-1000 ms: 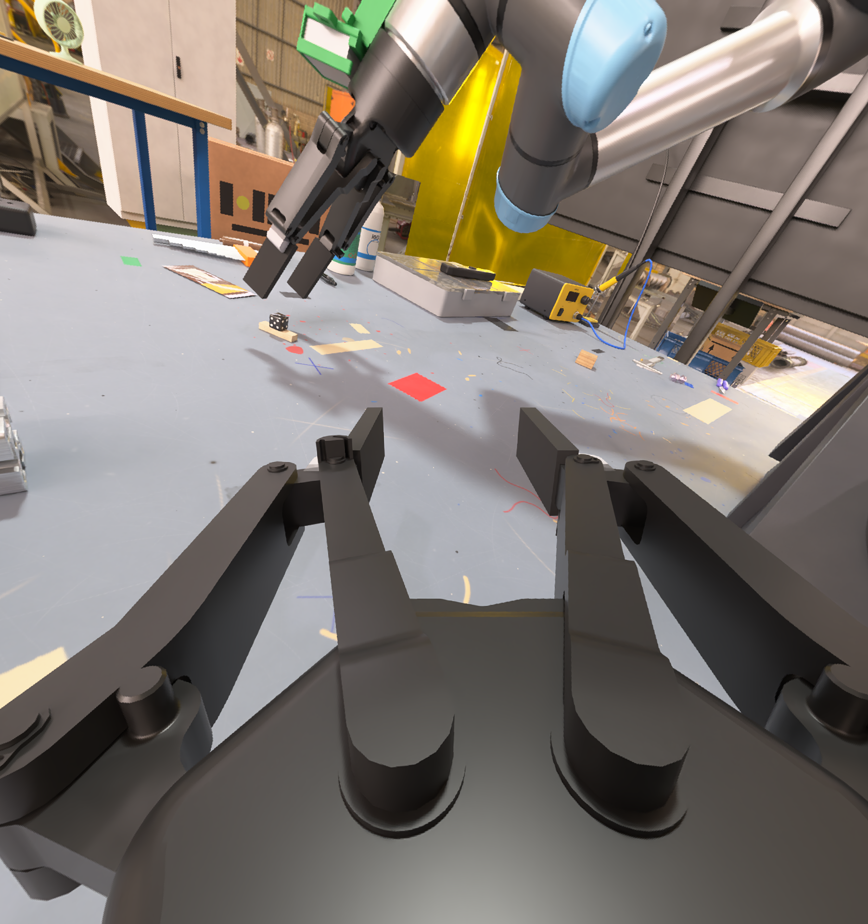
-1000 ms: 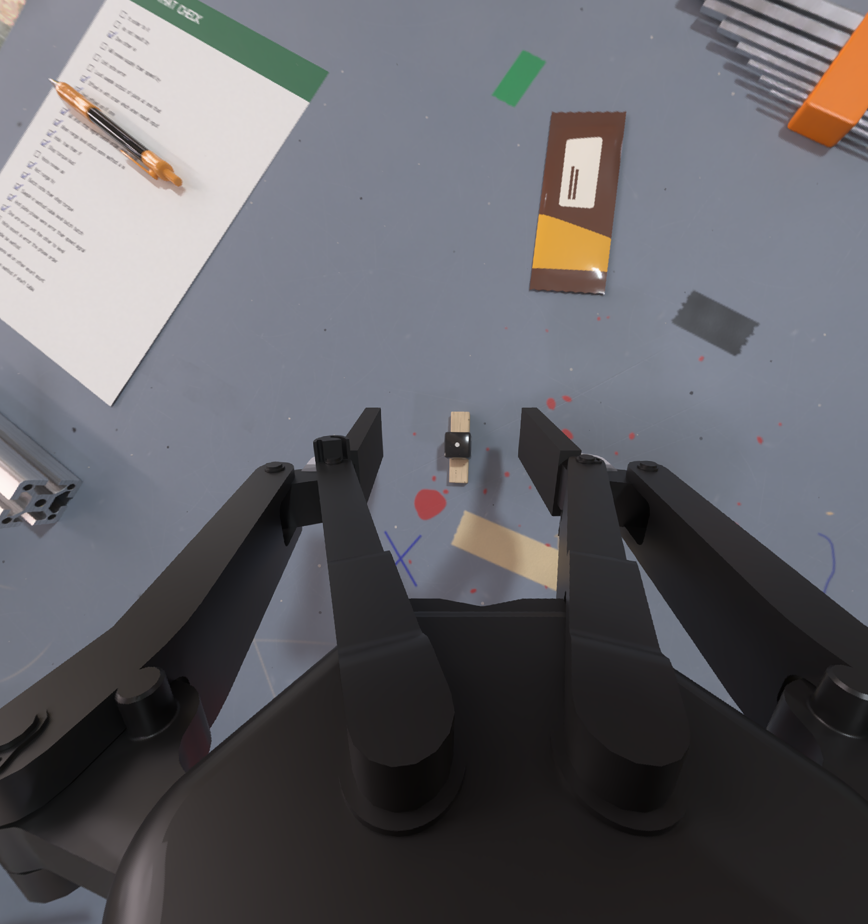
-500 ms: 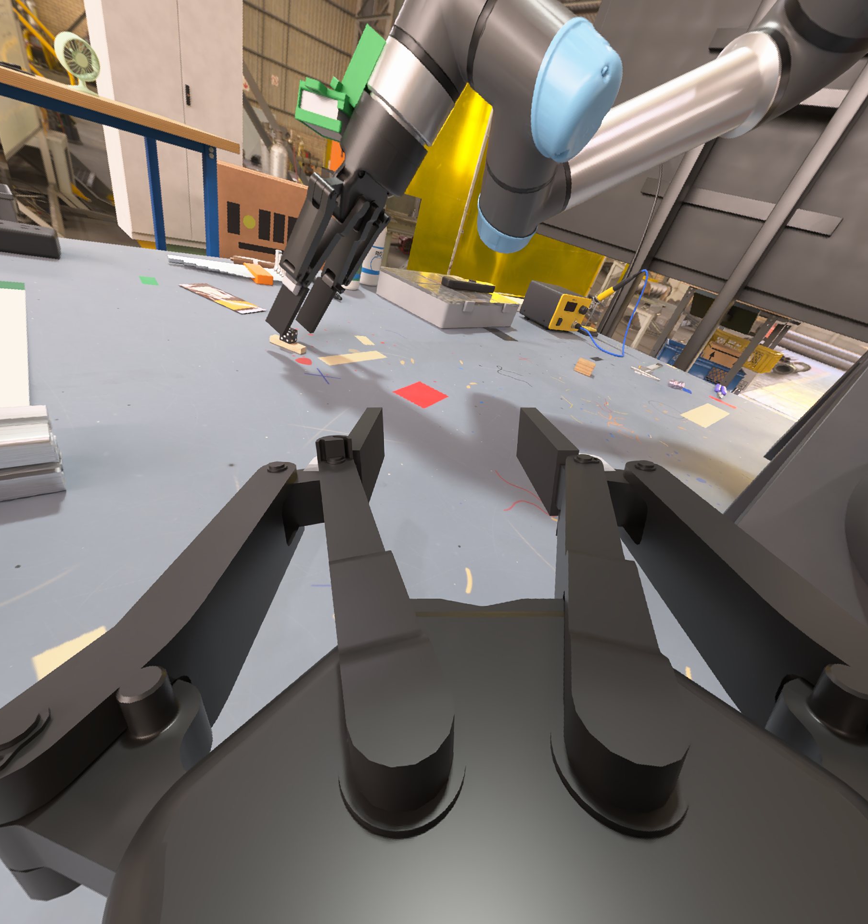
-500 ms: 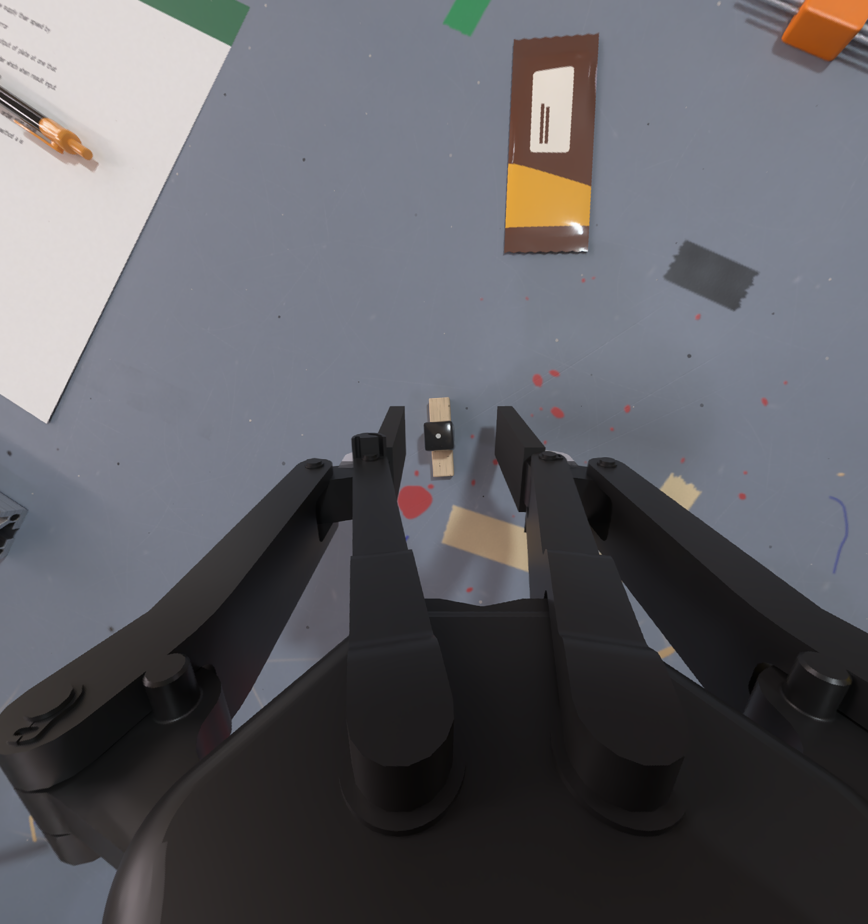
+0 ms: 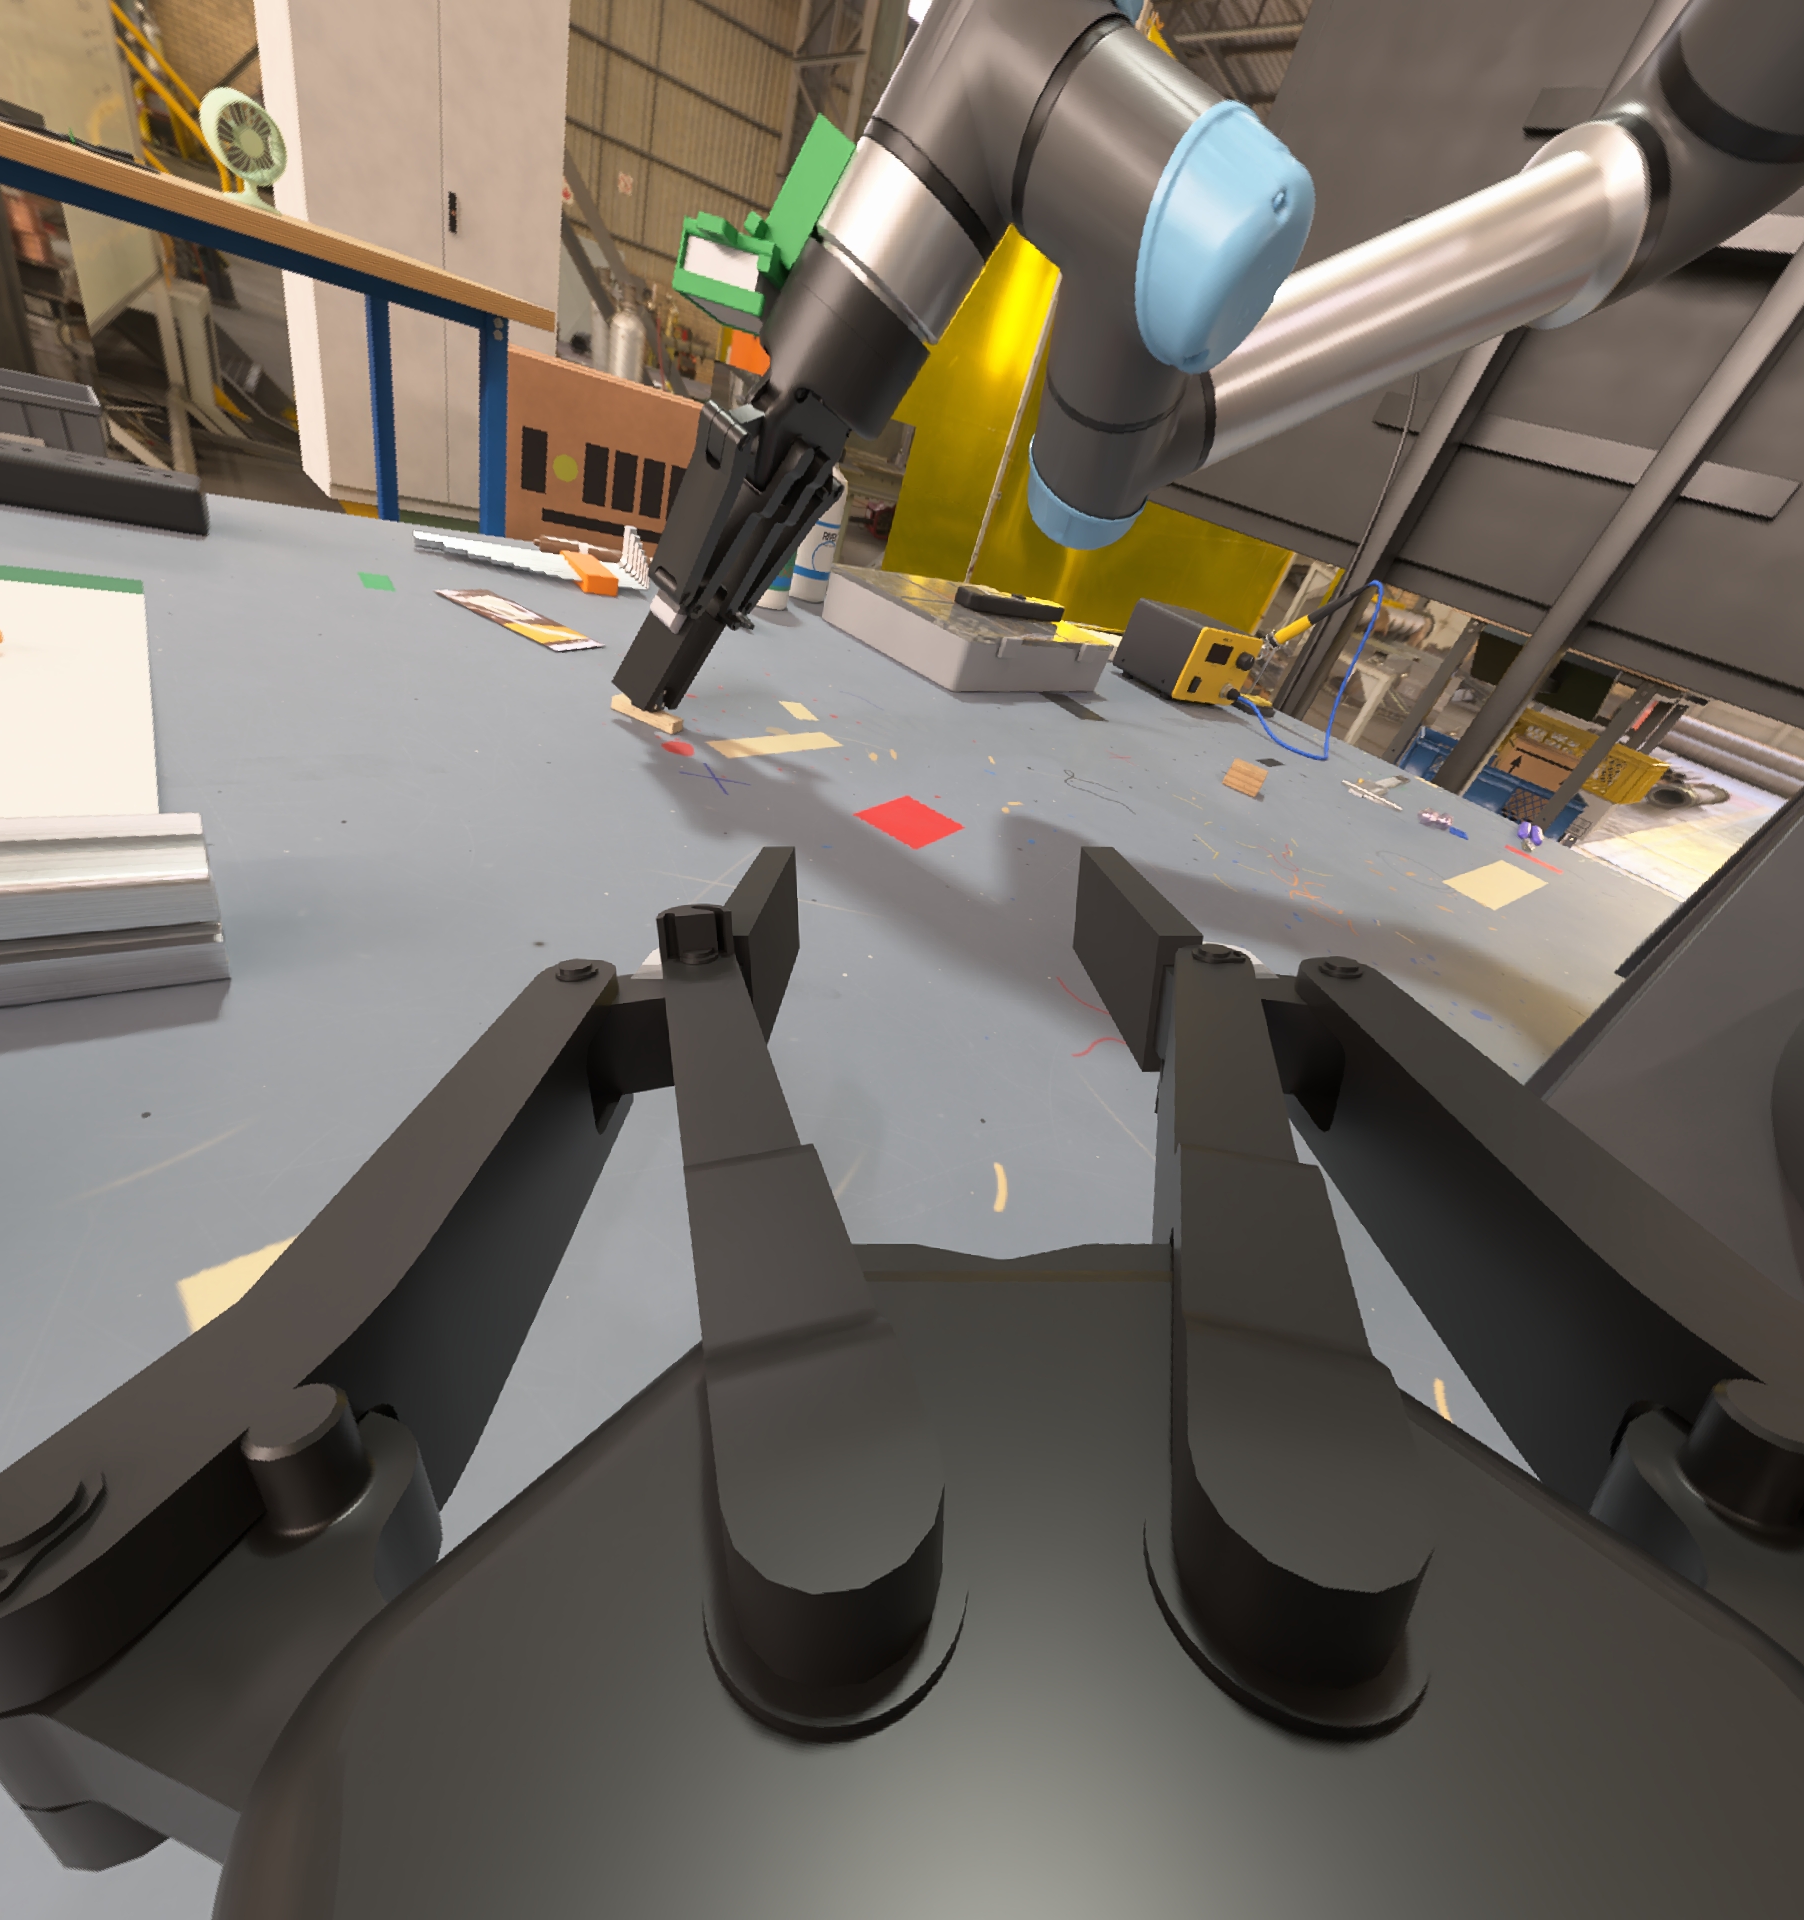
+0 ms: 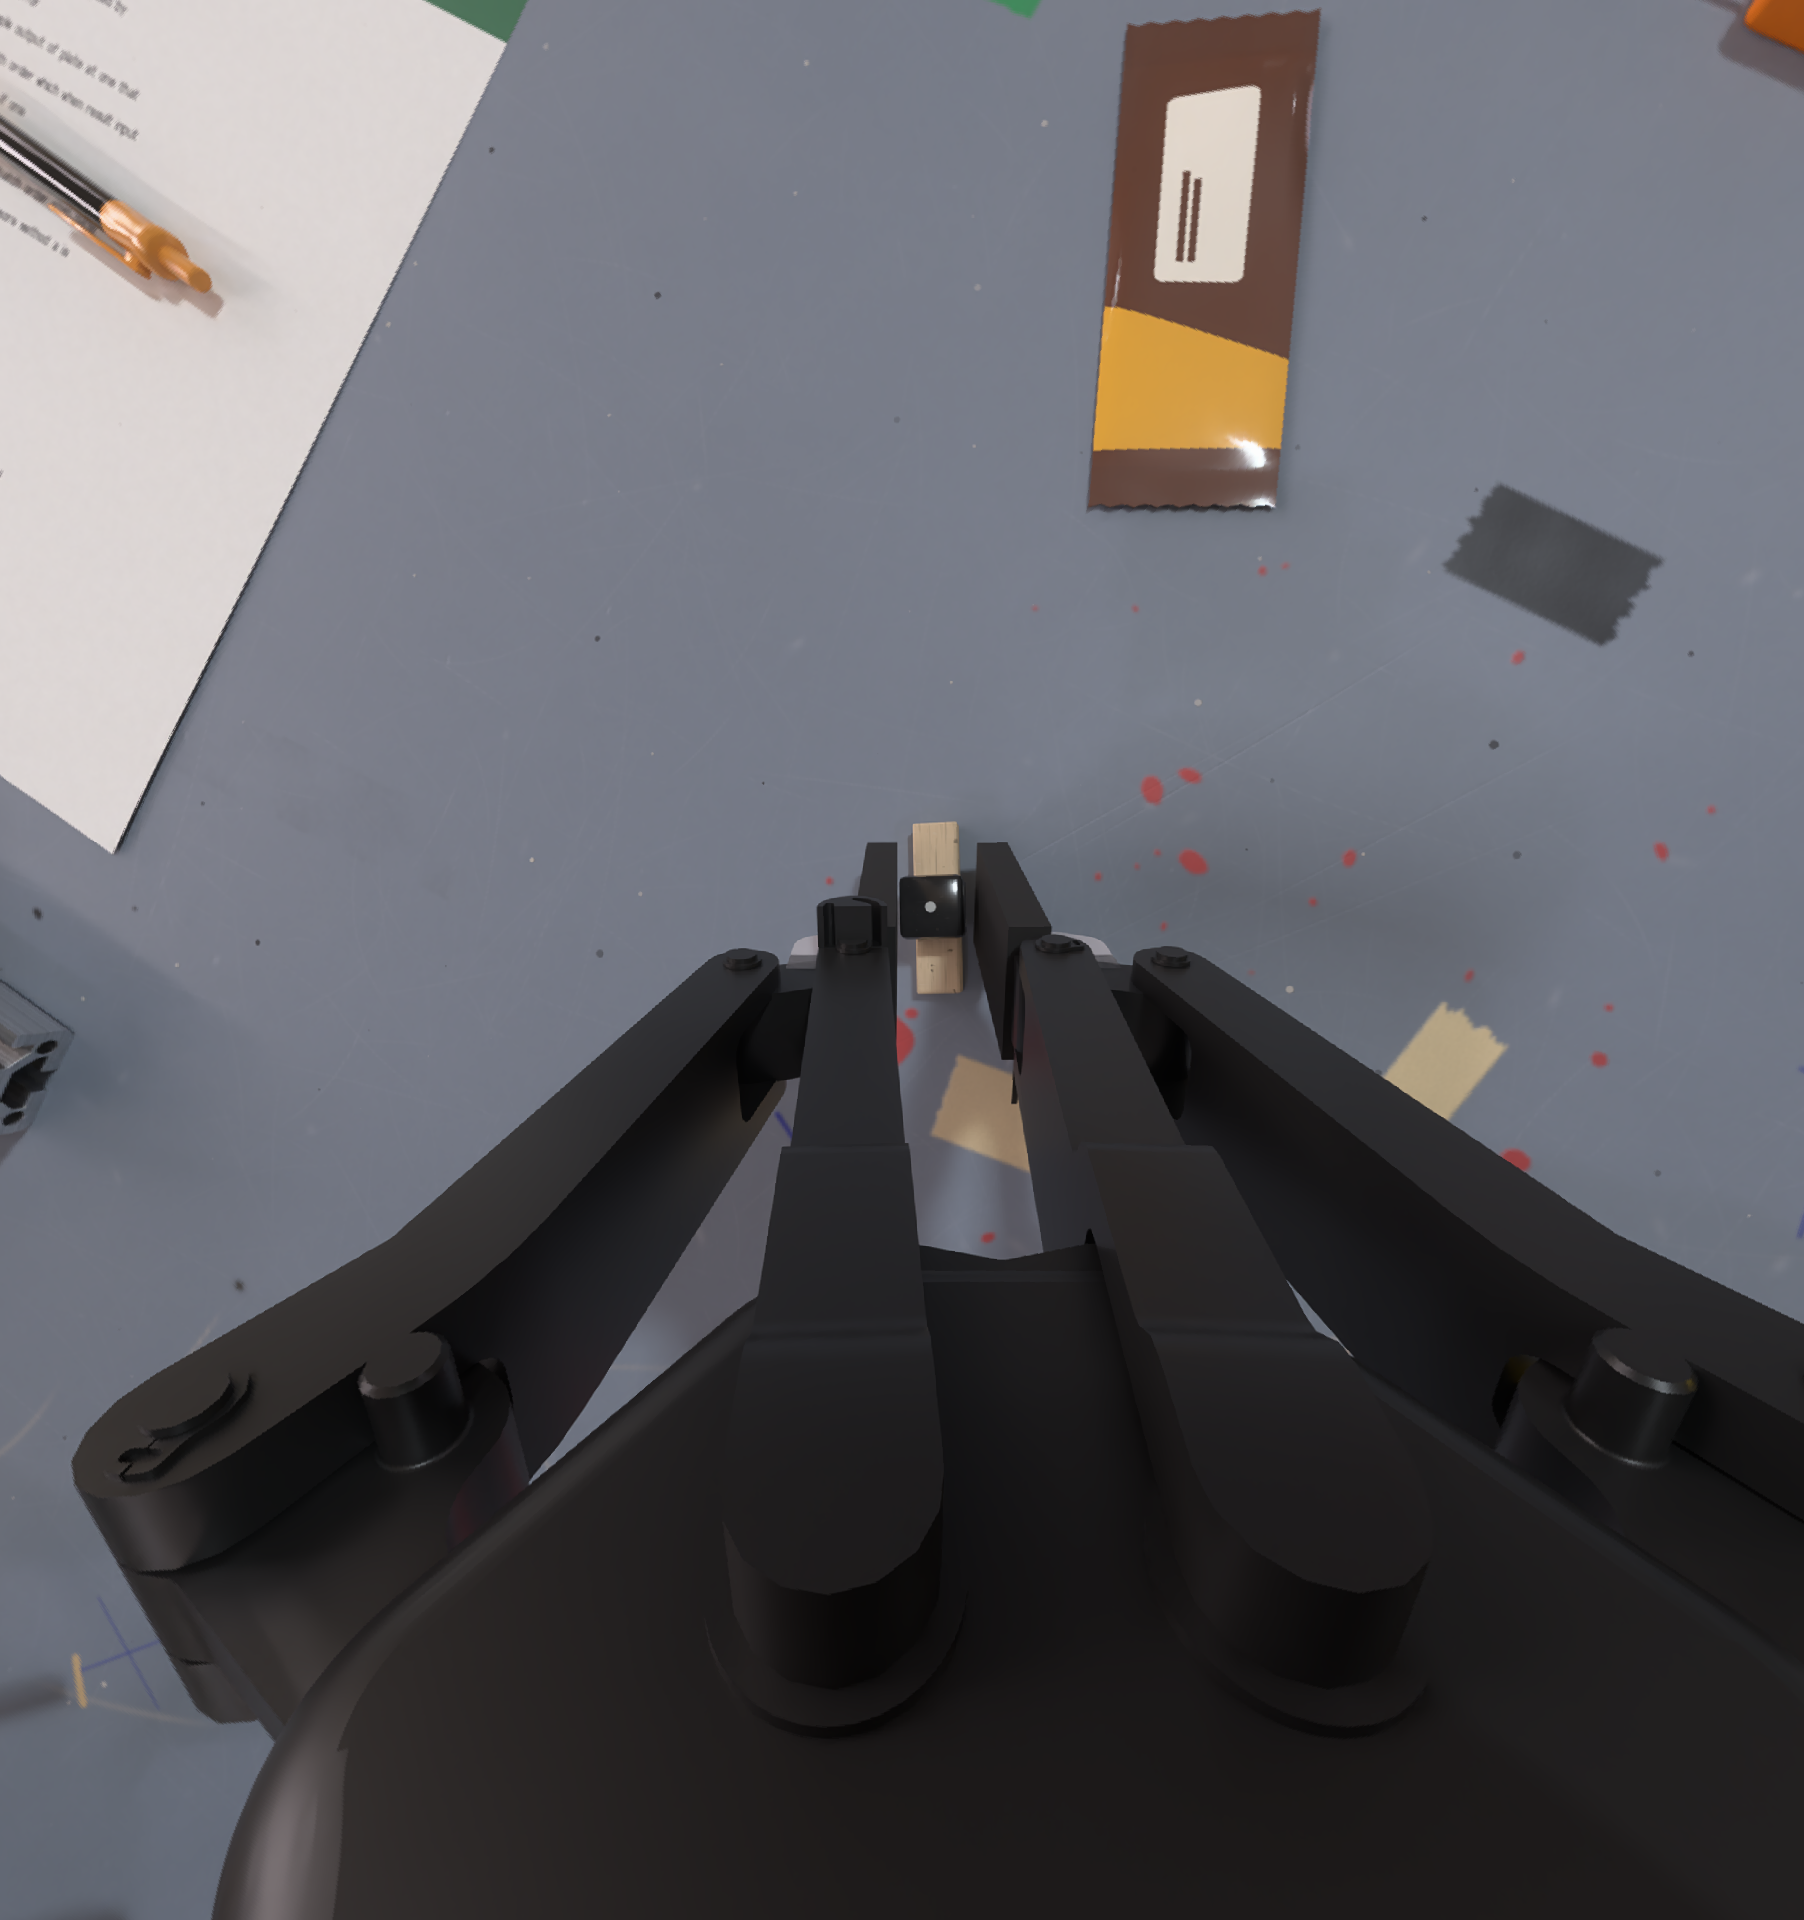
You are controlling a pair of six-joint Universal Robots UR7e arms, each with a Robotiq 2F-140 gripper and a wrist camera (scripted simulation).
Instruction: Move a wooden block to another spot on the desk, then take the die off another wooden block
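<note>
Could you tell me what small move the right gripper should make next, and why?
Probably lift straight up a little. The right gripper has its fingers against both sides of the black die, which sits on the wooden block; rising vertically should free the die without dragging the block. The left gripper is open and away.

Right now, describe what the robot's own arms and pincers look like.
Both pincers, the left pincer and the right pincer, are matte black, with two slim linked fingers ending in flat rectangular pads and round pivot pins. The right arm is a silver tube with dark grey joints, light blue caps and a green block at the wrist. No loose cables show.
</note>
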